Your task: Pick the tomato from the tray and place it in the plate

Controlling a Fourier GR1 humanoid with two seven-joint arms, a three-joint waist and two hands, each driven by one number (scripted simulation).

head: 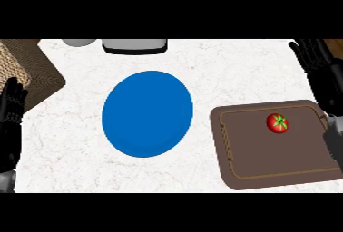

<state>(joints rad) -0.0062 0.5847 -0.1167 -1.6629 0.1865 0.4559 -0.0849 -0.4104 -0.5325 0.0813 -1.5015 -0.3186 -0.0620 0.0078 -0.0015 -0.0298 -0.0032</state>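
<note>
Resting on the tray (268,156), red green-stemmed tomato (278,123); right robot hand (320,68) open, empty.

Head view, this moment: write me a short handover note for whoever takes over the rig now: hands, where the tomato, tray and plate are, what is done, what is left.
Left hand: open, resting at the view's left edge, holding nothing.
Right hand: open, fingers straight, at the right edge above the tray's far corner, holding nothing.
Tomato: on the brown tray, toward its far right part, untouched.
Blue plate: at the counter's middle, left of the tray, nothing on it.
Done: nothing yet.
Left: grasp the tomato, probably with the right hand, carry it left, set it on the plate.
</note>
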